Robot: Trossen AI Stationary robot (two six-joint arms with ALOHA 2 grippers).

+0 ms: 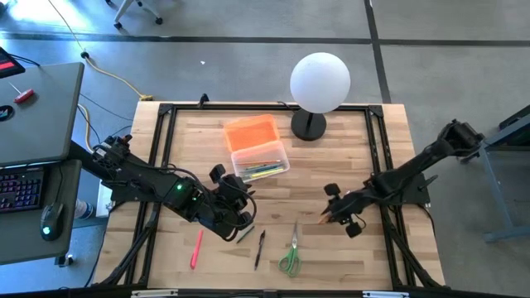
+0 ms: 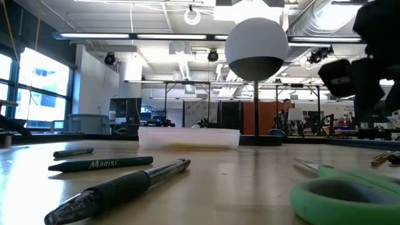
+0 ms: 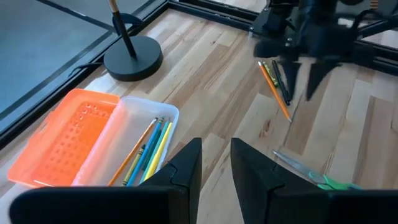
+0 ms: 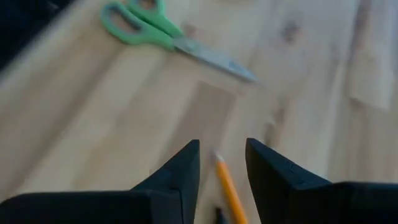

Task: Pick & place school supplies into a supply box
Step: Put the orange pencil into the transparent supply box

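Note:
The clear supply box (image 1: 262,161) holds several pencils (image 3: 144,154), and its orange lid (image 1: 250,132) lies against its far side. My left gripper (image 1: 236,211) (image 3: 216,163) hovers open and empty near the box's near side. My right gripper (image 1: 335,217) (image 4: 222,158) is open, with its fingers well above an orange pencil (image 4: 227,185) on the table, not touching it. A black pen (image 3: 281,81) lies beside that pencil. The green-handled scissors (image 1: 291,252), a pink marker (image 1: 196,248), a black pen (image 1: 260,247) and green pencils (image 2: 100,164) lie on the near part of the table.
A white globe lamp (image 1: 320,81) stands on its black base (image 3: 132,57) at the far edge, right of the lid. A black frame (image 1: 161,149) runs round the wooden table. Left of the table stands a desk with a keyboard (image 1: 21,186) and a mouse.

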